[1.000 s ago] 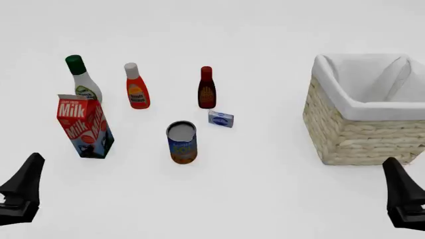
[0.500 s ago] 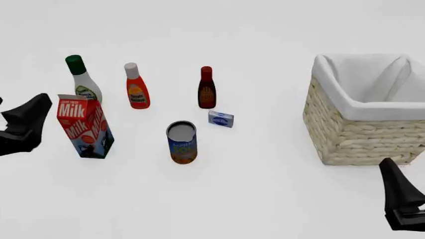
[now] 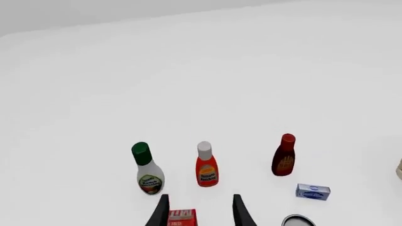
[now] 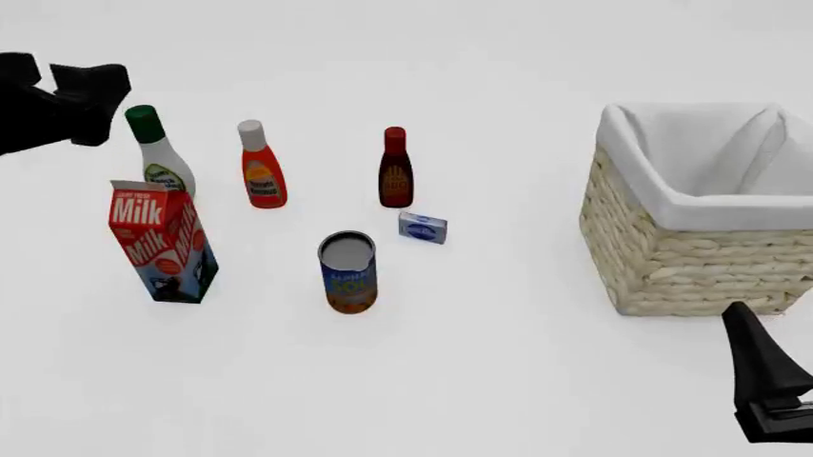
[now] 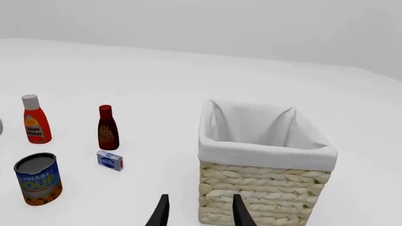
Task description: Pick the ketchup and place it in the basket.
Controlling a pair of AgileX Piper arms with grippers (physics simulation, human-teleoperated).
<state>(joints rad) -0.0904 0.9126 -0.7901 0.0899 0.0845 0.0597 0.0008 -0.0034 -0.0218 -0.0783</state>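
ketchup (image 3: pixel 206 165) stands upright beyond both arms' empty, parted jaws, untouched.

Milk carton (image 4: pixel 163 244) upright beside green-capped white bottle (image 4: pixel 158 152); soup can (image 4: pixel 347 272), dark bottle (image 4: pixel 395 169), small blue box (image 4: pixel 422 228)

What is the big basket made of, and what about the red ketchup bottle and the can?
The basket looks like pale woven straw or wicker, shown by its braided rows, with soft white cloth folded over the rim. The ketchup looks like smooth, glossy plastic, judging by its squeeze-bottle shape and white cap. The can is probably metal: its flat top is dull grey, and a printed label wraps it.
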